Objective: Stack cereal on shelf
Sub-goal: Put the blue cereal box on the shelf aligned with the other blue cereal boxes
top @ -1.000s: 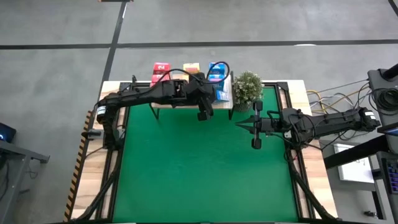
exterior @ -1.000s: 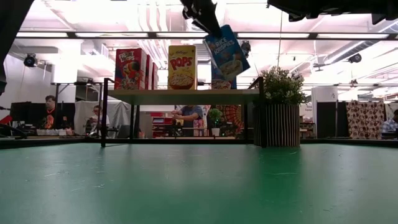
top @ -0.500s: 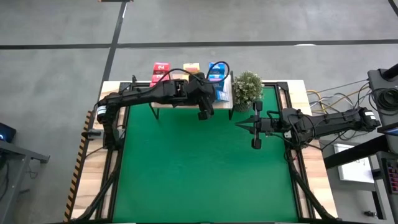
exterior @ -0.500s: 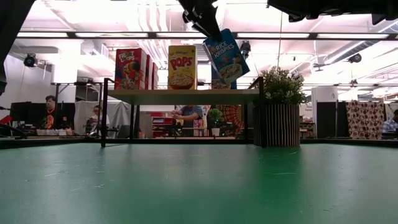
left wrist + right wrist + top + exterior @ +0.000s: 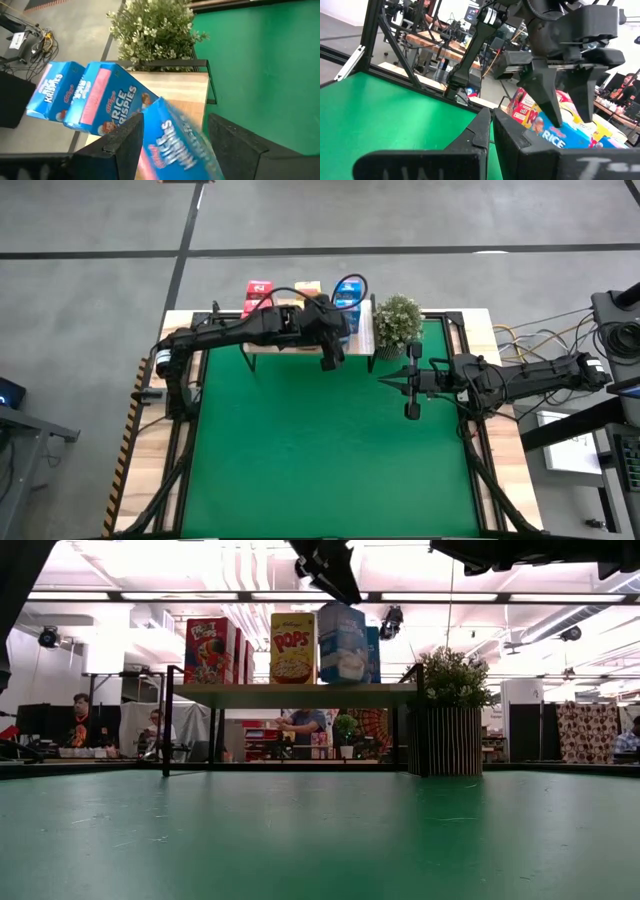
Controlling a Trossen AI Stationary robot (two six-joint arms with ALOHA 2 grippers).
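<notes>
Now upright on shelf (image 5: 290,694) — blue cereal (image 5: 342,644).

Left arm: extended from the desk's left edge toward the far edge, elbow bent, wrist near the far edge's middle. Left pincer (image 5: 327,360): pointed downward, fingers (image 5: 125,145) parted.

Right arm: reached in from the right edge, level, idle. Right pincer (image 5: 410,395): fingers (image 5: 482,127) pressed together, empty, near the far right corner.

shelf (image 5: 290,694) at surface's (image 5: 330,450) far edge | cereal (image 5: 293,647) in row on shelf | plant (image 5: 398,323) just right of shelf | left gripper (image 5: 330,570) above shelf's right end
</notes>
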